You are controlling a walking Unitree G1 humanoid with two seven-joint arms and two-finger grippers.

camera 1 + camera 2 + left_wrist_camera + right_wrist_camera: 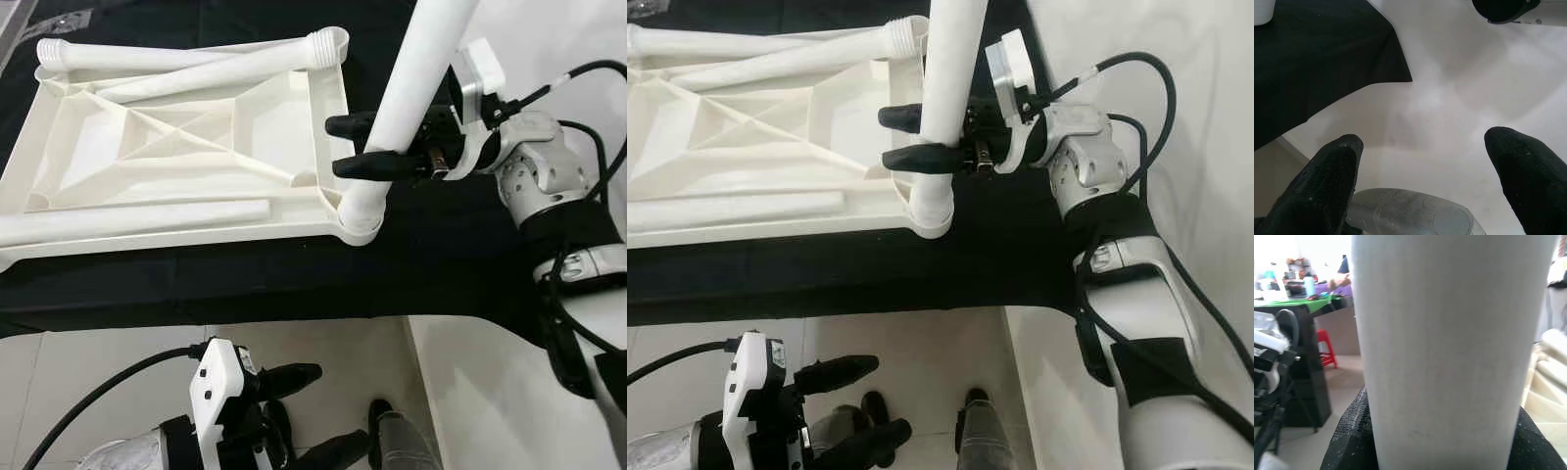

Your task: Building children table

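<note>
Right fingers (364,164): pressed against either side of the upright table leg (416,83), pinching it a little above its lower end.
Right gripper (358,145): reaches in from the right over the near right corner of the upturned tabletop (186,157); its silver wrist and black cable trail off to the right.
Upright table leg: a white tube, leaning slightly, its lower end seated in the round corner socket (361,217) at the tabletop's near right corner. In the right wrist view the tube (1449,347) stands between the two black fingers.
Left fingers (1327,181): spread apart with nothing between them, pale floor (1449,98) showing in the gap.
Left gripper (304,411): high over the floor, in front of the counter's near edge, well apart from the tabletop.
Tabletop: white plastic, lying underside up on the black-covered counter (196,284), ribs and braces showing; its near edge runs close to the counter's near edge.
Loose legs: two white tubes (196,64) lie crossed along the tabletop's far edge, threaded ends toward the far corners; a third tube (137,217) lies along the near edge, inside the rim.
Floor: pale tiles below the counter's near edge.
</note>
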